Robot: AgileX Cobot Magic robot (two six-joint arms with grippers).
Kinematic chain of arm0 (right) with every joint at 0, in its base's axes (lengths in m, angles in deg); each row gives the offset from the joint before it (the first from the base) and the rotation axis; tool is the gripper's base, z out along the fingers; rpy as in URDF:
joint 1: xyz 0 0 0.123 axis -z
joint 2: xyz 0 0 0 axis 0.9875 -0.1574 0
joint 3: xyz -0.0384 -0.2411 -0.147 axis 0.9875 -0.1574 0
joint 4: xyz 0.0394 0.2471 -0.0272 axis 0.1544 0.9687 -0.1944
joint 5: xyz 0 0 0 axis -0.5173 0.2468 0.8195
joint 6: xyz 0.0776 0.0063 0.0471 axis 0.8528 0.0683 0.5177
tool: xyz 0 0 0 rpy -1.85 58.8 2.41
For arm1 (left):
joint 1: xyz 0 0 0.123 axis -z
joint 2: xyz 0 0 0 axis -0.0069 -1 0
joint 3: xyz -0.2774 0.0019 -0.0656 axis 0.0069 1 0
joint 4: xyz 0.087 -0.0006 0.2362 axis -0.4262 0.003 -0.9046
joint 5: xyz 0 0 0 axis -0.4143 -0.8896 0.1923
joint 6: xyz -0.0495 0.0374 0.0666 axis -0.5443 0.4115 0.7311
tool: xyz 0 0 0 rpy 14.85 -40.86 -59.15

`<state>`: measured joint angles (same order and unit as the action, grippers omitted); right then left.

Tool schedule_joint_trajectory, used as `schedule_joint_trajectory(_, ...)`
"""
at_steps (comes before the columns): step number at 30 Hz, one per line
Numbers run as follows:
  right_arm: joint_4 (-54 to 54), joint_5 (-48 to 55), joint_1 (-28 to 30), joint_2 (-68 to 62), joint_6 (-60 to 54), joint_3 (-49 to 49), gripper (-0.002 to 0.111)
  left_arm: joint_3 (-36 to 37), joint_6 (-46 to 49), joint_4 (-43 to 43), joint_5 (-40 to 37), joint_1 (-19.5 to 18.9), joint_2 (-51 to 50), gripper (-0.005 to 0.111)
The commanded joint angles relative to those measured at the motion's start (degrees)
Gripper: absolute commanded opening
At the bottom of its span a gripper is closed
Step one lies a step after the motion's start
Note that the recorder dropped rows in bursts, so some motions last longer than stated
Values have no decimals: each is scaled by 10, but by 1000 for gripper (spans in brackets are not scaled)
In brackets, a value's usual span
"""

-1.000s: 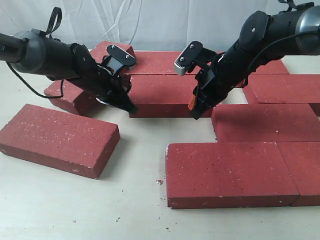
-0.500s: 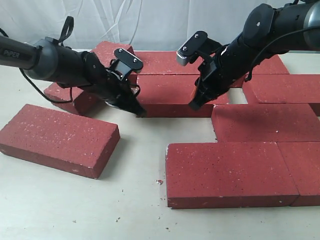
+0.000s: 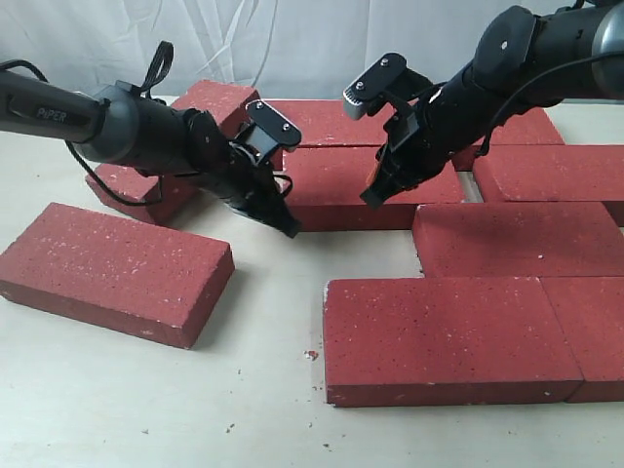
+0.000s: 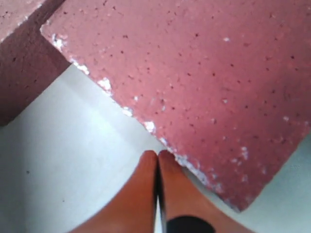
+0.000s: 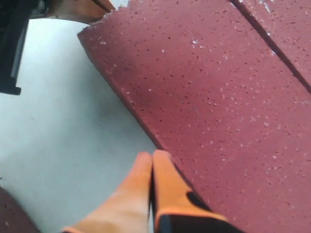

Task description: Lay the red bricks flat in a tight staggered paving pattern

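Here the middle brick lies flat, its long axis running left to right, just beyond both grippers. The left gripper, fingers pressed together and empty, touches its left short end by the near corner. The right gripper, likewise pinched together, meets the brick's near long edge further along.

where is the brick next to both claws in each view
Exterior: the brick lies mid-picture, between the two claws.
Left wrist: it is the big brick just past the shut left claw.
Right wrist: it is the big brick whose edge meets the shut right claw.
Shared landmark: the left claw at the brick's left end, seen in all three views.
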<state>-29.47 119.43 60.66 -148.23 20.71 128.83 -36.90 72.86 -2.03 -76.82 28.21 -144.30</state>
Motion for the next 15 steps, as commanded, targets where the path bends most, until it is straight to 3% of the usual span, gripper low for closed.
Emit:
schedule_joint_trajectory(1, 36, -15, 2, 5, 0, 3, -1, -4, -1, -3, -19, -24, 17, 0)
schedule_joint_trajectory(8, 182, -91, -24, 2, -29, 3, -1, -4, -4, -1, -126, -77, 95, 0)
schedule_joint_trajectory(12, 192, -140, -74, -18, -94, 21, -1, -2, -4, -2, -201, -110, 150, 0)
schedule_joint_trajectory(15, 178, -110, -105, -49, -85, 84, -1, 13, -4, -4, -231, -146, 182, 0)
